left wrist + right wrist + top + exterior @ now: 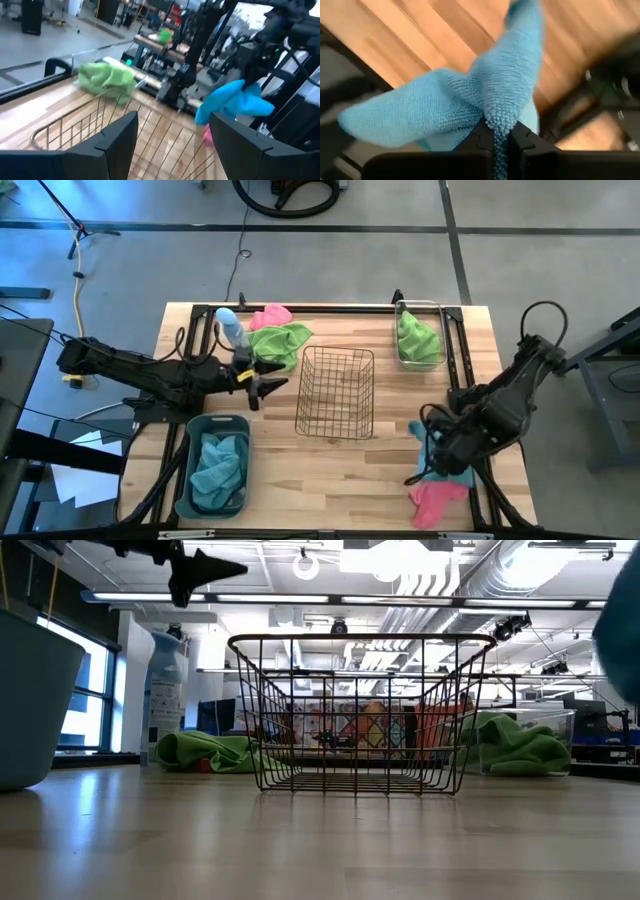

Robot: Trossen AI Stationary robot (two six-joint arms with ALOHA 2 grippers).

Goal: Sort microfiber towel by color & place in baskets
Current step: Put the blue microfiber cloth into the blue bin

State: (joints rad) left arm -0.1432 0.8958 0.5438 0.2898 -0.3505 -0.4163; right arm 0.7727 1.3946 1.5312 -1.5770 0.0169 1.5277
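Note:
My right gripper (501,137) is shut on a light blue microfiber towel (428,446) near the table's right near corner, above a pink towel (437,502) lying flat on the table. My left gripper (268,387) hovers open between the grey-blue tub (190,430) and the copper wire basket (336,392), touching nothing. The tub holds blue towels (218,465). A green towel (418,337) sits in the clear bin (437,307). A second green towel (285,342) and a pink one (270,315) lie at the far edge. My right gripper pinches a bunched fold of the blue towel (506,112) between its two fingers. Towel flaps spread out beyond the fingertips. In the left wrist view the blue towel (235,102) is lifted off the table, above the pink one.
A pale blue spray bottle (232,330) stands near the far edge, behind my left gripper. The wire basket (355,715) stands mid-table. Bare wood lies between the basket and the table's near edge. Black frame rails run along the table's edges.

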